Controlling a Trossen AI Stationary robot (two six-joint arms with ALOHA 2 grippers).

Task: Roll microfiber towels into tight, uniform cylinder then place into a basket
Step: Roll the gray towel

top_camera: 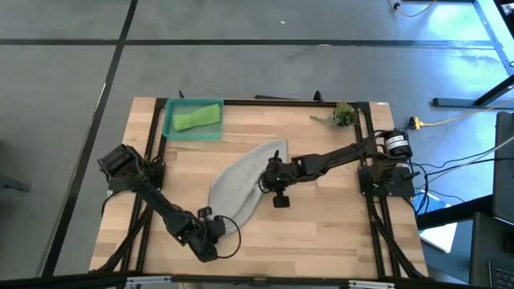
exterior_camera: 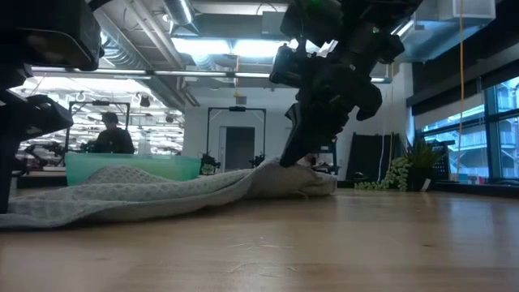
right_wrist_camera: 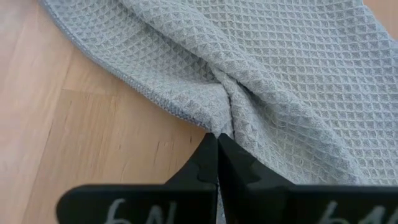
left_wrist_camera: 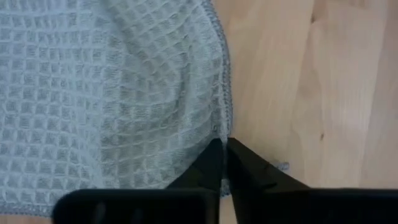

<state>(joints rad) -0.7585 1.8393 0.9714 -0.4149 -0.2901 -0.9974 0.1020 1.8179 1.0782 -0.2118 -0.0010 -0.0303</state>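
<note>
- The wooden table (top_camera: 321, 233) fills the middle of the floor, black rails running along its edges, and both dark arms reach in over it.
- The grey towel (top_camera: 245, 181) is the biggest thing on it, lying crumpled on a slant across the centre, one end near the front left, the other bunched towards the middle.
- The basket (top_camera: 170, 120) sits at the far left corner of the table, well apart from the grey towel.
- Inside the basket lies the lime green towel (top_camera: 197, 118), loosely rolled and set on a slant.
- The right gripper (right_wrist_camera: 217, 144) is down on the right edge of the grey towel, its fingers closed tight on a pinched fold of the cloth; the weave puckers where they bite.
- The left gripper (left_wrist_camera: 224, 149) is at the towel's near end by the front left of the table, fingers together on the hemmed edge.
- A small leafy plant sprig (top_camera: 344, 114) rests at the far right corner.
- Past the table, a person (exterior_camera: 111, 135) sits far back in the room.
</note>
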